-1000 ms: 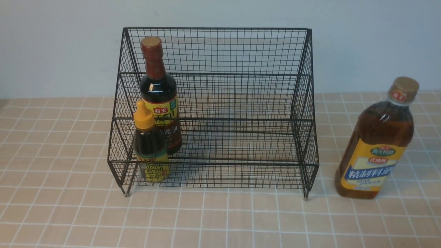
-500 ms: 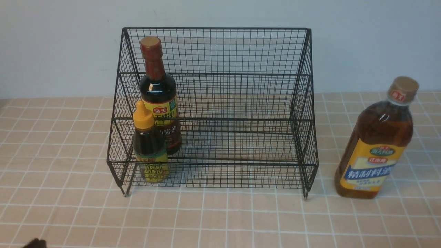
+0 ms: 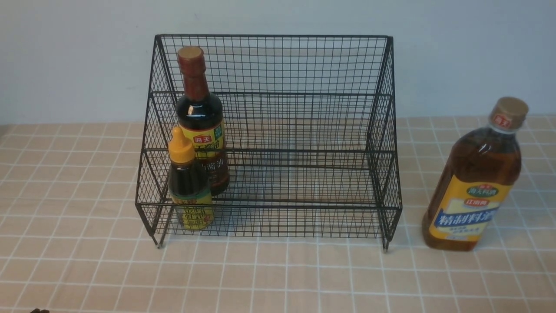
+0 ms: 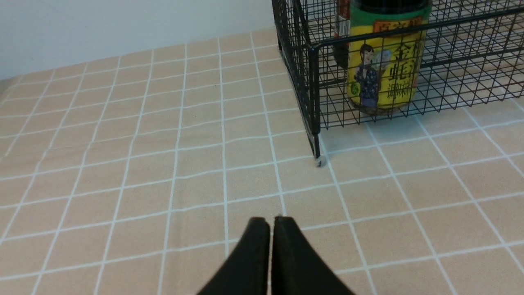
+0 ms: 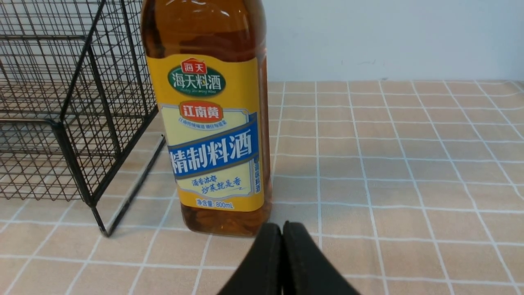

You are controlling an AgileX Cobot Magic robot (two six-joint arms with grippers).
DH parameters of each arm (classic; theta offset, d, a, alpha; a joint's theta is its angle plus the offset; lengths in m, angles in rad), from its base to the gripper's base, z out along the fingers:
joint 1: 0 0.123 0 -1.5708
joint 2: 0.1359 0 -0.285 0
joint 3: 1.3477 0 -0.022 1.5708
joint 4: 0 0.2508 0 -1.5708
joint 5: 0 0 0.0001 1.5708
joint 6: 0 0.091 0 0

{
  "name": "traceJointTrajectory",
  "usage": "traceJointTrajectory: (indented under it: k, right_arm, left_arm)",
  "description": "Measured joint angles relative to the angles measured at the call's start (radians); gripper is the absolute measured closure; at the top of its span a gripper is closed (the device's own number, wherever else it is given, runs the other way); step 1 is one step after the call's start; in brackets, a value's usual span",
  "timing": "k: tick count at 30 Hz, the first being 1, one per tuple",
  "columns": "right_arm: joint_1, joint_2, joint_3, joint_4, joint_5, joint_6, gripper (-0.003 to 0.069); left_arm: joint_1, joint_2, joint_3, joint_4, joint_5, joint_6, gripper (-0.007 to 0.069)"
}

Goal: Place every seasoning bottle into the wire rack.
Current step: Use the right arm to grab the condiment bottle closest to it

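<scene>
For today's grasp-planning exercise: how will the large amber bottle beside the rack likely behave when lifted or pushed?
The amber bottle looks nearly full, so it is probably heavy. Tall and upright, it may tip if pushed high up. Its glossy wall could slip in a grip.

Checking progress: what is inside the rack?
Two bottles at the rack's left end: the small yellow-capped one in front, the soy-sauce bottle behind, partly covered. The amber bottle stands outside.

rack [image 3: 282, 208] left, lone bottle [image 3: 473, 187] right, apart
</scene>
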Motion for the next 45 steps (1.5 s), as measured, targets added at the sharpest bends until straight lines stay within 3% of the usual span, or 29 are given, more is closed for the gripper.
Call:
traceJointTrajectory:
  k: [32,37,42,45]
  right_arm:
    - [0.000,0.000,0.001,0.004,-0.007,0.000,0.0673]
    - [0.000,0.000,0.008,0.137,-0.121,0.045,0.0673]
    - [0.000,0.000,0.008,0.417,-0.297,0.108,0.0673]
    - [0.000,0.000,0.008,0.474,-0.328,0.093,0.0673]
  left_arm:
    - [0.003,0.000,0.000,0.000,0.001,-0.007,0.0631]
    - [0.003,0.000,0.000,0.000,0.002,-0.007,0.0631]
    - [0.003,0.000,0.000,0.000,0.002,-0.007,0.0631]
    - [0.003,0.000,0.000,0.000,0.002,-0.007,0.0631]
